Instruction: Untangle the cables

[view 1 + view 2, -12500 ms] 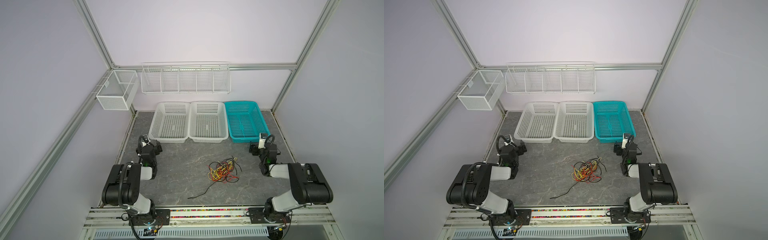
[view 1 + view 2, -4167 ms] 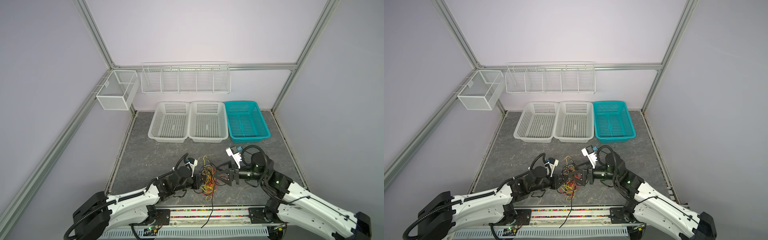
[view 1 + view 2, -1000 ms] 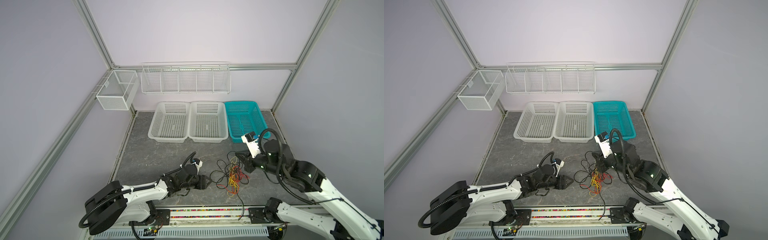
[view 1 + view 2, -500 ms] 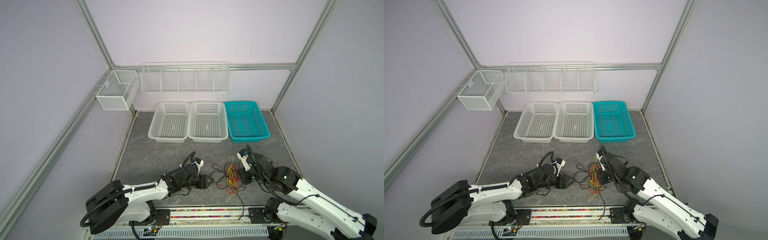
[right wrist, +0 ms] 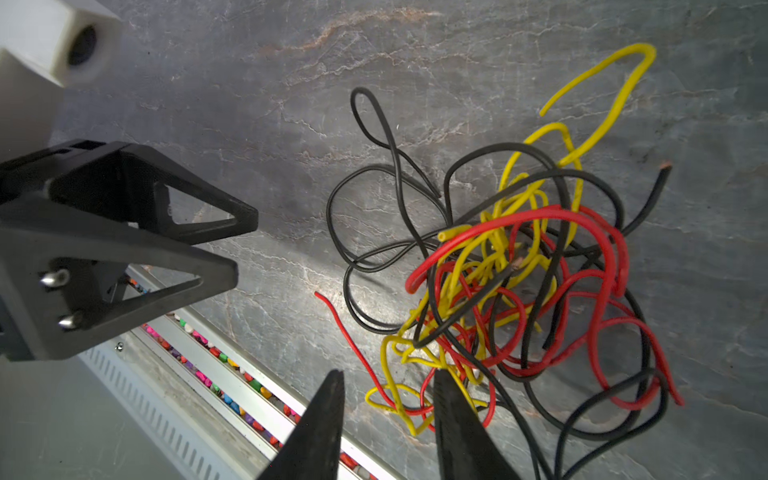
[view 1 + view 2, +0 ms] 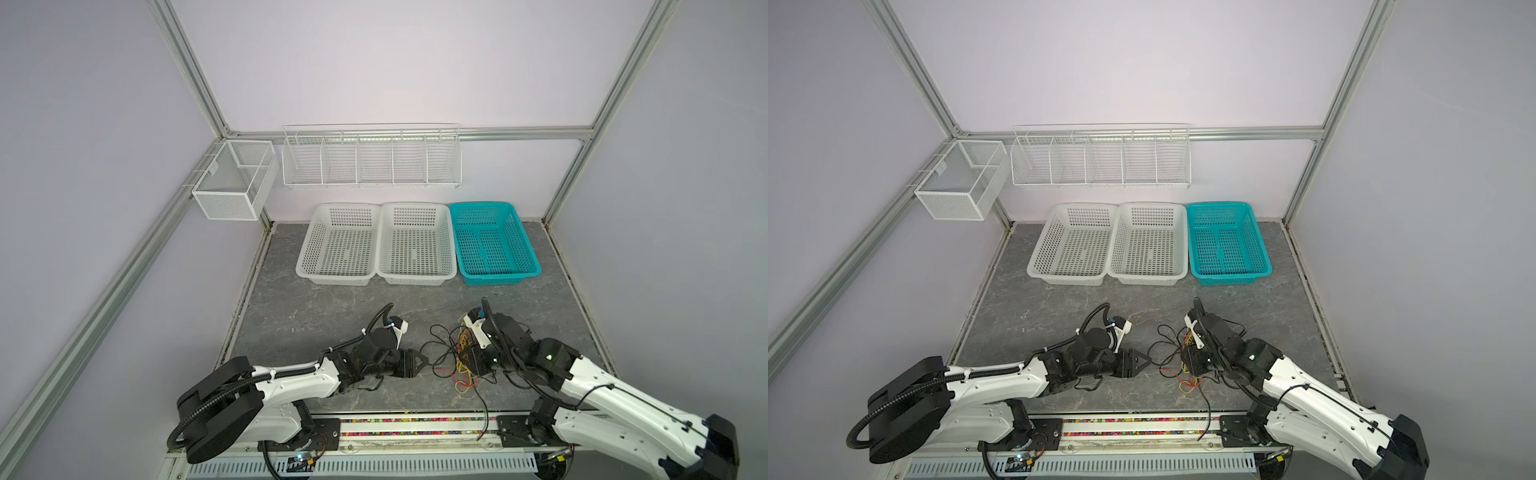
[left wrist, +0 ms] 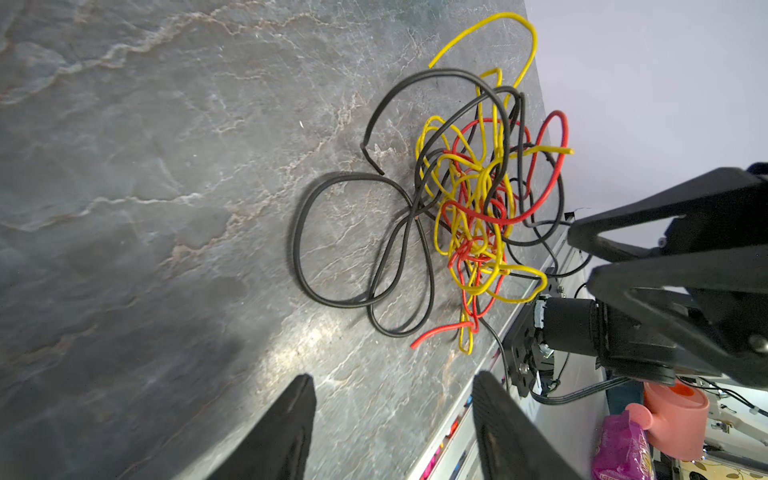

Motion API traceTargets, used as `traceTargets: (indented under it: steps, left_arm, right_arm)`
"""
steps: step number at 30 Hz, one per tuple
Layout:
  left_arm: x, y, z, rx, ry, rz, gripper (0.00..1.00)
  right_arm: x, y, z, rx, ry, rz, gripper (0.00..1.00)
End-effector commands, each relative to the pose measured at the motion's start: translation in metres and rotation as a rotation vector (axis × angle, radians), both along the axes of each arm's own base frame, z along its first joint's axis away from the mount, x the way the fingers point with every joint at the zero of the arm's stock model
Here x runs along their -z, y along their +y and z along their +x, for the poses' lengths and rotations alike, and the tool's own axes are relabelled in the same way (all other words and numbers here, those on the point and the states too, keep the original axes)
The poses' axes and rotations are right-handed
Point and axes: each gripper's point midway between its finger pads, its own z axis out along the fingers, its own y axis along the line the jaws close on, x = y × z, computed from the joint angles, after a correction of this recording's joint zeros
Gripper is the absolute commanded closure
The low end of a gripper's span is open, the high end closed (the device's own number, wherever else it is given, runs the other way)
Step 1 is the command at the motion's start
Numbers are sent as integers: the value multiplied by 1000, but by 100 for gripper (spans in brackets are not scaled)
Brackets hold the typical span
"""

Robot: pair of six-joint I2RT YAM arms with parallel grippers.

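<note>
White baskets (image 6: 332,279) two, teal basket (image 6: 498,277) one; cables (image 7: 469,249) tangled; left gripper (image 7: 394,376), right gripper (image 5: 388,372) parted.

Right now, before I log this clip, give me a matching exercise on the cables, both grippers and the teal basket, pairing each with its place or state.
Things:
1. cables
2. left gripper
3. right gripper
4. teal basket

Places or states:
A. jaws apart at the heap's edge, with wire loops showing in the gap in the right wrist view
B. at the back, furthest right in its row in both top views
C. a tangled heap on the table
D. jaws apart with nothing between them, stopped short of the heap

Pairs: 1-C; 2-D; 3-A; 4-B
</note>
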Motion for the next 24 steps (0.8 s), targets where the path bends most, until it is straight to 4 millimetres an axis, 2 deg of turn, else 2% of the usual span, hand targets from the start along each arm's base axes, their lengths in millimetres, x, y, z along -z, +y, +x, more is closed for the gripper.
traceTargets:
  steps: [1, 3, 6, 8, 21, 24]
  left_arm:
    - [-4, -2, 1, -4, 1, -22, 39]
    - [-4, 0, 1, -4, -2, -18, 39]
    - [-5, 2, 1, -9, -9, -13, 38]
    - [-5, 2, 1, -9, -8, -14, 38]
    - [-6, -3, 0, 5, 2, -31, 38]
    - [-6, -6, 0, 8, 9, -45, 38]
  right_arm:
    - [4, -13, 9, 54, -38, -75, 59]
    - [1, -26, 15, 91, -76, -132, 58]
    - [-10, -34, 16, 113, -128, -122, 55]
    - [-10, -39, 16, 128, -142, -121, 53]
    - [30, -38, 3, 141, -11, -153, 56]
    - [35, -34, 1, 134, 7, -140, 61]
